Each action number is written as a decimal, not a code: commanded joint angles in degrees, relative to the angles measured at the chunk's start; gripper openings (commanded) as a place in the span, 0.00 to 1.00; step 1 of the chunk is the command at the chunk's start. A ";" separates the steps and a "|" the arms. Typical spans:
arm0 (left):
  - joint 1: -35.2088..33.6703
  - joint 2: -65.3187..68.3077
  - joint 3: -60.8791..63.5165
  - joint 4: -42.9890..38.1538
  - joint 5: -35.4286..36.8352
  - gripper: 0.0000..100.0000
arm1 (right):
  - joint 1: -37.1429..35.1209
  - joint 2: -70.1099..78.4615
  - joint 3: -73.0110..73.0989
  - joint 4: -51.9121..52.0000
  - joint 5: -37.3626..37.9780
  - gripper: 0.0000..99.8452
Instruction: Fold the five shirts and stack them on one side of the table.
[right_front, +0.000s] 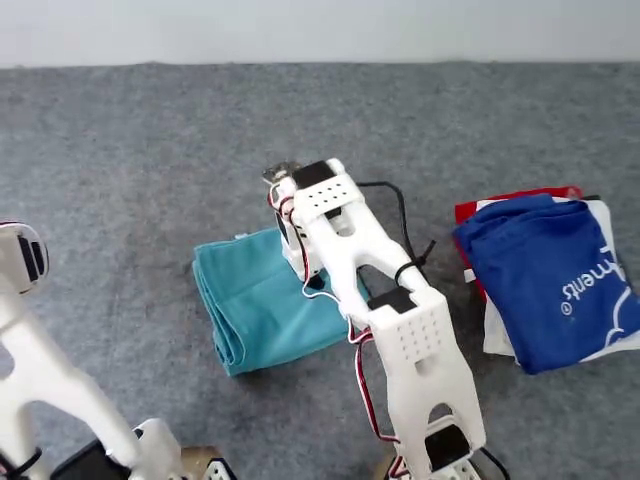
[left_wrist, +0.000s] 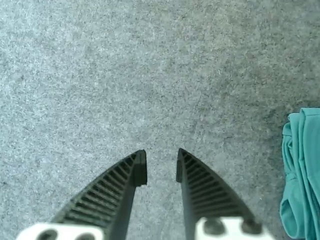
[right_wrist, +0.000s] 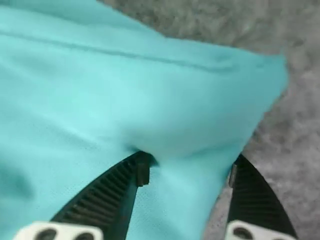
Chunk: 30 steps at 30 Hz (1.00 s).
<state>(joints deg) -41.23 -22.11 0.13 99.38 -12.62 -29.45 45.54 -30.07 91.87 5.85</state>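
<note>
Right gripper (right_wrist: 187, 172) is down on the teal shirt (right_front: 262, 300), jaws spread wide, nothing pinched yet; one finger lies on the cloth, the other sits at the shirt's edge over the grey carpet (right_front: 120, 150). The shirt lies folded near the middle of the table, with its layered folds facing the left arm; the stack (right_front: 500, 330) waits well apart on the right side, blue shirt (right_front: 545, 275) on top. By my read the step is a short tug to straighten the folded shirt where it lies; to do it well, the outer finger should slide under all the layers before closing, not just the top one; a grab on one layer would likely peel the fold open in the tug. Take it near an edge, pull level, stay low; let go once it lies straight. Left gripper (left_wrist: 161, 167) hovers over bare carpet just beside the teal shirt, fingers a little apart, holding nothing; it could pin the far side if the cloth drags.
</note>
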 joint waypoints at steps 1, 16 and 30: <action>0.35 -1.49 -0.13 1.05 0.35 0.11 | -0.48 1.89 -1.32 -1.89 3.16 0.24; 0.35 -1.49 -0.13 1.05 0.35 0.11 | -0.84 1.01 -1.41 -3.65 2.99 0.01; 0.35 -1.49 -0.13 1.05 0.35 0.11 | 1.19 -16.13 -1.05 -3.56 1.41 0.01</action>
<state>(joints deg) -41.23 -22.11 0.13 99.38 -12.62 -29.01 34.55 -30.51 89.23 8.04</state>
